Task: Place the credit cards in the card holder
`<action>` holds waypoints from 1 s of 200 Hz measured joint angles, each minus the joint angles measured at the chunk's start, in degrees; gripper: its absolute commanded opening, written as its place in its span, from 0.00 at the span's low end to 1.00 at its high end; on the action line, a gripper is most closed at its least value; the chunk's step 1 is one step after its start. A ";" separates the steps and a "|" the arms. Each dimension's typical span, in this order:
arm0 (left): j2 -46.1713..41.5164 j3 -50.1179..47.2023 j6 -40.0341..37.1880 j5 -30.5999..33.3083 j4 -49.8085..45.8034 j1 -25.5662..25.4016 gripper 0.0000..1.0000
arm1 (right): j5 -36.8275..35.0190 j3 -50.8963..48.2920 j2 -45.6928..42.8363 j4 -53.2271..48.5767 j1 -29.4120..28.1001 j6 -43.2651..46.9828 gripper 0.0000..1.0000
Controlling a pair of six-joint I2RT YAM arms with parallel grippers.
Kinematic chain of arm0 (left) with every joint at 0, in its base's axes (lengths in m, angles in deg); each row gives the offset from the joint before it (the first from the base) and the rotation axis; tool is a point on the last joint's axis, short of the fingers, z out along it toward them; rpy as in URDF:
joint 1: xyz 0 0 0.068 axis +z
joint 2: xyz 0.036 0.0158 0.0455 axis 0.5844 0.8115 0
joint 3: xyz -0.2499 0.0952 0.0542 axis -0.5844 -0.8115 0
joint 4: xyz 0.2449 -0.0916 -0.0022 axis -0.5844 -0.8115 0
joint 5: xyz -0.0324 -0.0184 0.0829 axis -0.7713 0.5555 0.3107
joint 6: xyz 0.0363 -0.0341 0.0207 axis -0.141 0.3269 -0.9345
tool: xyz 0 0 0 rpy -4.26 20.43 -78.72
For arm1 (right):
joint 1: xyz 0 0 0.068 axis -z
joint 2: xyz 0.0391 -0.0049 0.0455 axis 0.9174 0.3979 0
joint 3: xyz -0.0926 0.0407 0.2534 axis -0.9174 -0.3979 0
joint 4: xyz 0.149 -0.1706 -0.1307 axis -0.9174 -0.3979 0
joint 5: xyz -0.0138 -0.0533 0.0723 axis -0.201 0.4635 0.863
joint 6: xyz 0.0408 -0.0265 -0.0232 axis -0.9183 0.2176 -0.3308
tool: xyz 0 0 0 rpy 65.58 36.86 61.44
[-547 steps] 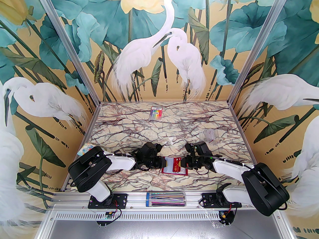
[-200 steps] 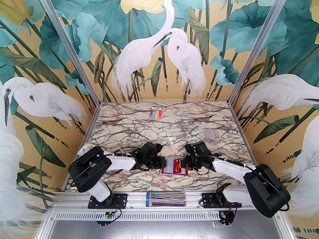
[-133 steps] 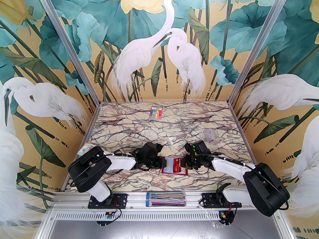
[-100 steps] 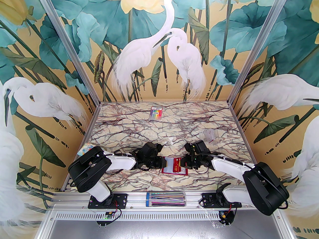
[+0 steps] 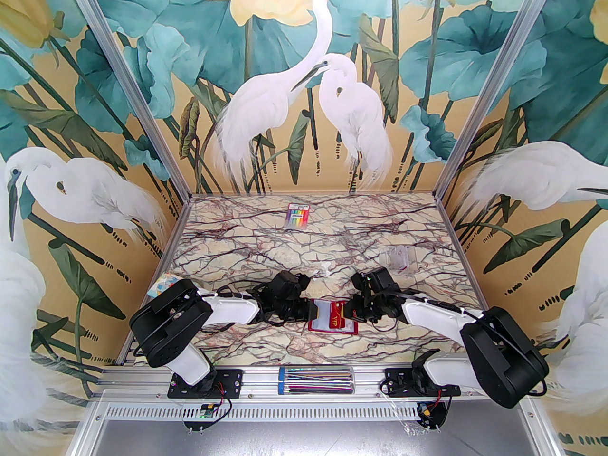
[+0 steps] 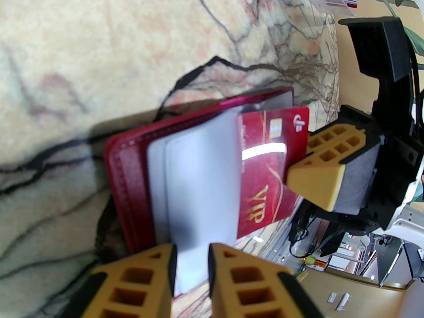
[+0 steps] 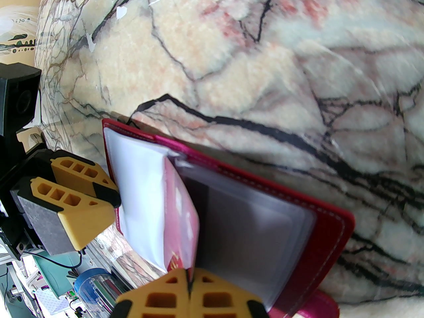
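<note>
Mid-insert: right gripper [image 7: 189, 277] pinches card [image 6: 265, 177], looks partway into holder [image 6: 127, 177] sleeve [image 6: 202, 177]; left gripper [image 6: 191, 257] pinches sleeve; not seated yet.

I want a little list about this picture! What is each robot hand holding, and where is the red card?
left gripper: pinching the clear sleeves of the card holder
right gripper: shut on the red VIP card
card: one end tucked among the sleeves, other end sticking out
card holder: lying open on the marbled table
</note>
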 measured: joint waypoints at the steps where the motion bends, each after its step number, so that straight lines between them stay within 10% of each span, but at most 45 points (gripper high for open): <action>1: 0.00 0.00 0.00 0.00 0.00 0.00 0.24 | -0.02 0.02 0.00 -0.02 -0.02 0.00 0.00; 200: 0.00 0.17 -0.72 0.39 -0.42 -0.17 0.24 | -1.55 4.20 1.42 -6.36 -0.24 5.97 0.00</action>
